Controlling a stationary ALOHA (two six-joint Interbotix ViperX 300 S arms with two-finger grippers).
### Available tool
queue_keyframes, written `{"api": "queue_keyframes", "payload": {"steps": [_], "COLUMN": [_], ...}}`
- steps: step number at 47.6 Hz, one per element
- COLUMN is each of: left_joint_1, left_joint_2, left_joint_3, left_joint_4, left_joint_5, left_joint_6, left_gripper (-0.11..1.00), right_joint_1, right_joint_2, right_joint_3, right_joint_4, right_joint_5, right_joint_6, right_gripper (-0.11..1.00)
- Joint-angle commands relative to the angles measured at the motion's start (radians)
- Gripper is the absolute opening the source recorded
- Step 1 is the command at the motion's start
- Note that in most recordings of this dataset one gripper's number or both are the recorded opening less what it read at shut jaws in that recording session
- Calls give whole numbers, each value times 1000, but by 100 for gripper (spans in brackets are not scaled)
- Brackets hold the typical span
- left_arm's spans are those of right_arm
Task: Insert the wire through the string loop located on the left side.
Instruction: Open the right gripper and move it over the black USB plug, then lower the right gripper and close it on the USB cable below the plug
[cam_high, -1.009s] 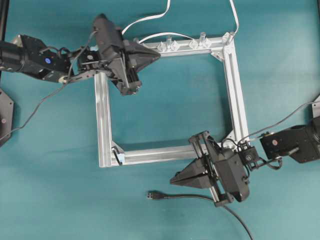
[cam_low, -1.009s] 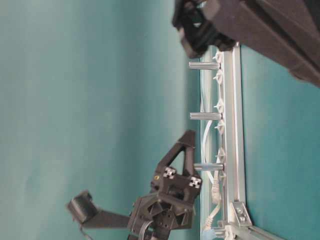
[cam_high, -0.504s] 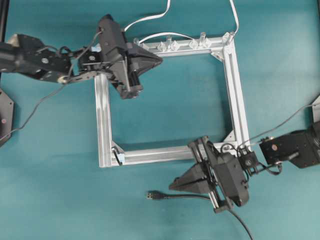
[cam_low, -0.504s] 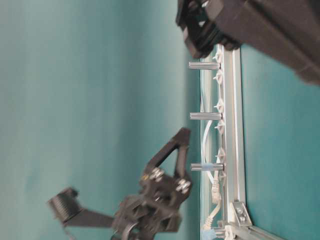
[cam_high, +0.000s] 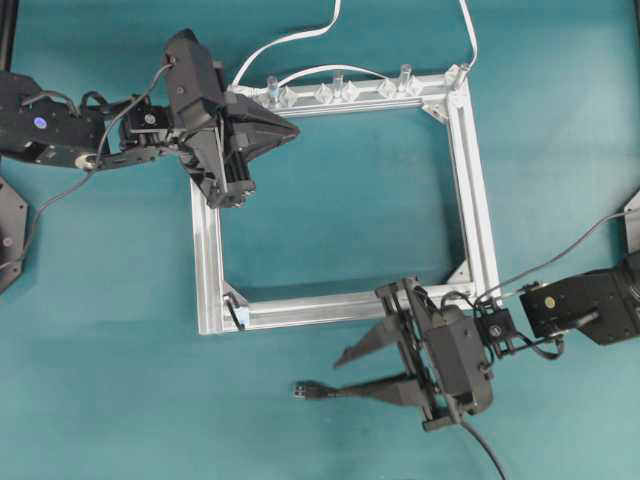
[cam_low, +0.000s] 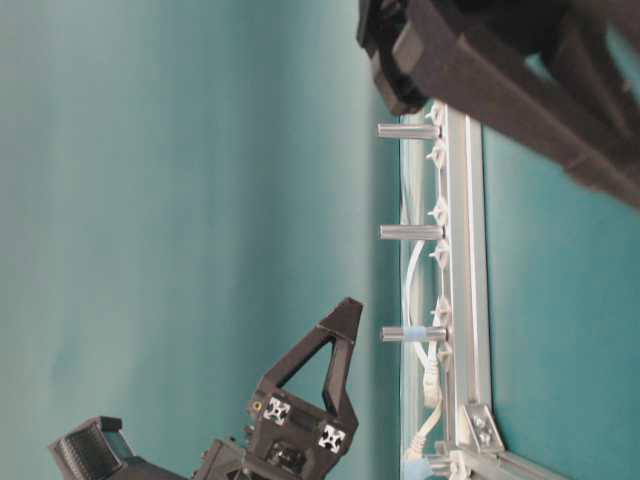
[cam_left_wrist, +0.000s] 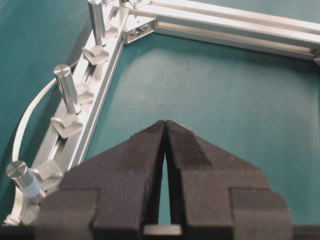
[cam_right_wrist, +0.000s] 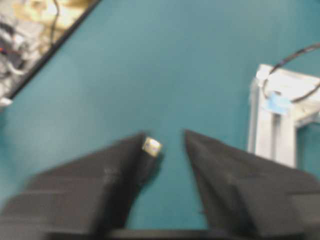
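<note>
Now right gripper (cam_high: 352, 370) gapes wide below the silver frame (cam_high: 207, 250), holding nothing; the wire (cam_high: 345, 391) plug lies just off its lower fingertip. String loop (cam_high: 233, 314) sits at frame's lower-left corner. Left gripper (cam_high: 287, 128) pinched closed, empty, over frame's top-left.

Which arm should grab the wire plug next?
Right, probably. The right gripper is open with the wire plug lying just off its lower finger. The left gripper is shut, up near the frame's top-left corner.
</note>
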Motion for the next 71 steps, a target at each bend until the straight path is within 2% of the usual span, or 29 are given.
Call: {"api": "queue_keyframes", "payload": {"steps": [1, 4, 7, 17, 20, 28, 44, 56, 71], "left_joint_1": [-5, -6, -9, -14, -14, -14, -14, -14, -14], "left_joint_2": [-21, -21, -21, -29, -35, -43, -41, -41, -38], "left_joint_3": [-21, -21, -23, -25, -23, -15, -9, -5, 0], "left_joint_4": [3, 2, 2, 2, 3, 2, 2, 2, 3], "left_joint_5": [5, 14, 25, 75, 81, 81, 81, 81, 81], "left_joint_6": [-8, -8, -8, -3, 0, 0, 3, 2, 2], "left_gripper": [0, 1, 8, 67, 78, 78, 78, 78, 78], "right_joint_1": [3, 5, 5, 17, 23, 44, 87, 114, 117], "right_joint_2": [-15, -15, -15, -15, -15, -15, 8, 51, 95], "right_joint_3": [-18, -18, -18, -23, -23, -23, -23, -41, -67], "right_joint_4": [23, 37, 46, 97, 106, 149, 298, 341, 344], "right_joint_5": [6, 6, 6, 6, 6, 8, 20, 20, 61], "right_joint_6": [-2, -2, -2, -3, -3, -3, -21, -52, -54], "right_gripper": [64, 79, 82, 81, 81, 81, 81, 81, 81]}}
